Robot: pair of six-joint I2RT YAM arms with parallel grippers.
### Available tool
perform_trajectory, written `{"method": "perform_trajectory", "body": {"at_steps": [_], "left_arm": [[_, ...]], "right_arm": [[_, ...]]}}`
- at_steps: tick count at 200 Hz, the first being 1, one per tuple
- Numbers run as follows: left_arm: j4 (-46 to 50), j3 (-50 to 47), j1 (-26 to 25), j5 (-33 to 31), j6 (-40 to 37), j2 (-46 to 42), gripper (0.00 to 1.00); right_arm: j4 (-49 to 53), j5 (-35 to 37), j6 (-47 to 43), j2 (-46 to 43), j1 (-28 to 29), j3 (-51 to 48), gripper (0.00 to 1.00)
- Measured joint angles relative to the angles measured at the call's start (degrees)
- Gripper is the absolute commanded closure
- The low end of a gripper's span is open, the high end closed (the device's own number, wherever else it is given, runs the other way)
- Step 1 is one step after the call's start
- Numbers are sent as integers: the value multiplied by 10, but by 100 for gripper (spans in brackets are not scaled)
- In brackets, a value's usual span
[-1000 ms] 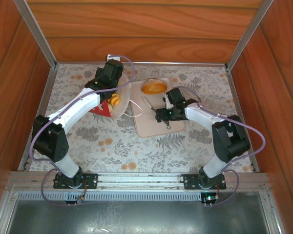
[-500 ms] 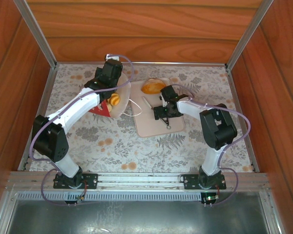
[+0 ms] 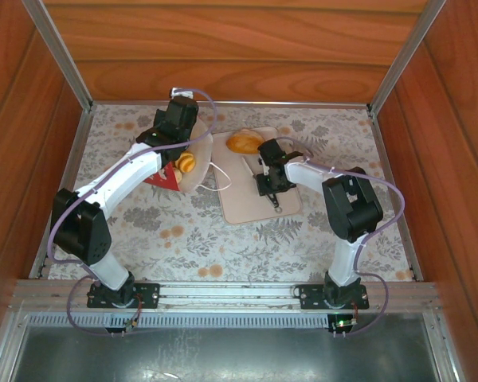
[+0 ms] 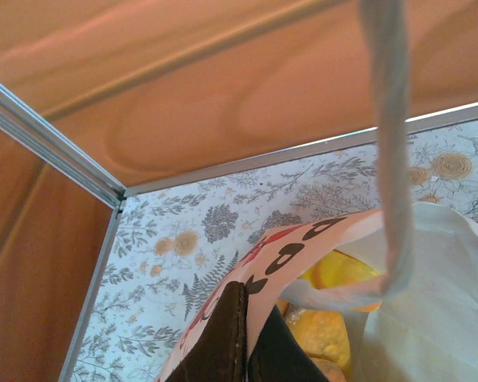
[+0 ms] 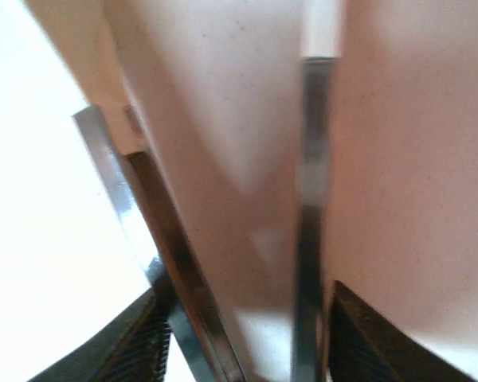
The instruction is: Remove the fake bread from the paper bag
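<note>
Wood panels wall in the floral-print desk (image 3: 183, 239), w/ both arms reaching in from the near edge. Beige tray (image 3: 243, 208) lies flat, right of centre. Just left of it sits the paper bag (image 3: 201, 153), slumped over rather than upright, w/ its red lower part (image 3: 159, 179) toward the L arm and its white upper part beside the tray's edge. One piece of fake bread (image 3: 243, 143), an orange-brown loaf, rests on the tray's far end. More yellow-orange pieces (image 4: 334, 274) sit inside the bag's open mouth, per L wrist view. White cord handle (image 4: 386, 143) hangs across that view, and another loop (image 3: 221, 181) trails on the desk btwn bag and tray. L fingers (image 4: 219, 350) are closed tight, pinching the bag's patterned rim. R fingers (image 5: 139, 342) are down on the tray, either side of thin metal tongs (image 5: 307, 199), at the outer faces of both blades. R wrist view is blurred, so firmness of any grip is unclear.
</note>
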State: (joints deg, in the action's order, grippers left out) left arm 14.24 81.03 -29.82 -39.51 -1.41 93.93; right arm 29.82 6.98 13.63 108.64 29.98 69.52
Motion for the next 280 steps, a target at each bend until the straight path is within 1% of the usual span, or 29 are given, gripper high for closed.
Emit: {"method": "perform_trajectory", "body": {"at_steps": [25,44,62,84,128,166,191,218,231,280], "left_arm": [[1,0,1,2,0,-2,100],[1,0,1,2,0,-2,100],[1,0,1,3,0,-2,100],[1,0,1,3,0,-2,100],[4,0,1,3,0,-7,100],[4,0,1,4,0,-9,100],[4,0,1,4,0,-10,100],[4,0,1,4,1,-10,100],[4,0,1,4,2,-10,100],[4,-1,1,8,4,-11,100]], "right_arm": [[17,11,1,0,4,2,61],[37,20,2,0,4,7,65],[69,35,5,0,4,13,72],[116,49,10,0,4,26,75],[186,66,22,0,4,66,74],[233,66,33,-3,4,90,75],[255,58,50,-21,4,91,74],[254,44,66,-61,7,67,71],[246,38,75,-76,12,47,69],[186,35,101,-81,23,-33,65]]}}
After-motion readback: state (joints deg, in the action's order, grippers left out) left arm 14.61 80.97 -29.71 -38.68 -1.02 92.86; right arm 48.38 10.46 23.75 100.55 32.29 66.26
